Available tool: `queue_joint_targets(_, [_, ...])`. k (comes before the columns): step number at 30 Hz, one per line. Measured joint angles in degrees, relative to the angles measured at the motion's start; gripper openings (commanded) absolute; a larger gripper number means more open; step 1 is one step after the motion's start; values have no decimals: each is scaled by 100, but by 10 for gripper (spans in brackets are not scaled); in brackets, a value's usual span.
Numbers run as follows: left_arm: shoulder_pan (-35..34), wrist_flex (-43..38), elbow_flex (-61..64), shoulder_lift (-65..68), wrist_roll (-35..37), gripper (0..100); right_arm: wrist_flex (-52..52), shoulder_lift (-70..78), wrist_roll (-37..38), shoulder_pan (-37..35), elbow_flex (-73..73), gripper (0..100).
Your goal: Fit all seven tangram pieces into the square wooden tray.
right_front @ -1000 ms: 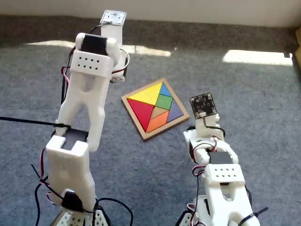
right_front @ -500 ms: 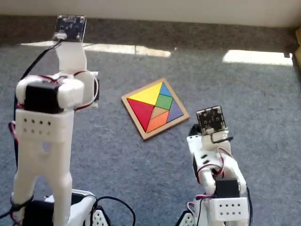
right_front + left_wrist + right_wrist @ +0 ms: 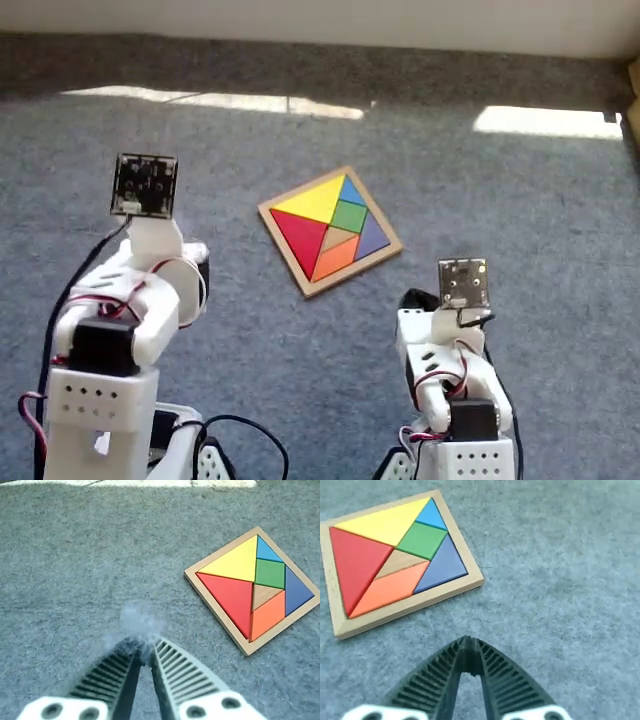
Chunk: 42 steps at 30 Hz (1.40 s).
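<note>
i see the left gripper [image 3: 145, 652] with its fingers pressed together on nothing, over grey carpet [image 3: 75, 555]; the square wooden tray [image 3: 216, 613] lies ahead of its tips, toward the other arm's side and well apart. the right gripper [image 3: 468, 650] is likewise closed and empty, the tray near and ahead of its tips. all seven tangram pieces [image 3: 400, 555] lie flat inside the tray.
</note>
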Motion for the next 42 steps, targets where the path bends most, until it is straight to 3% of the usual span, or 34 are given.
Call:
queue_joint_targets(13, [0, -1380, 3833, -3473, 0, 5, 0, 0, -158, 334, 114, 7])
queue_joint_targets(18, [0, -1433, 4589, -4053, -677, 5, 782, 0, -176, 325, 114, 7])
queue_joint_targets(21, [0, -1442, 4862, -4053, -1073, 5, 1591, 0, -176, 325, 114, 7])
queue_joint_targets(25, [-105, -1442, 4949, -4053, -1530, 5, 1820, -88, -176, 325, 114, 7])
queue_joint_targets(31, [-273, -1407, 4958, -4053, -1626, 5, 1864, -88, -176, 325, 114, 7])
queue_joint_targets(42, [-299, 123, 4958, -4053, -1644, 5, 1864, -88, -176, 325, 114, 7])
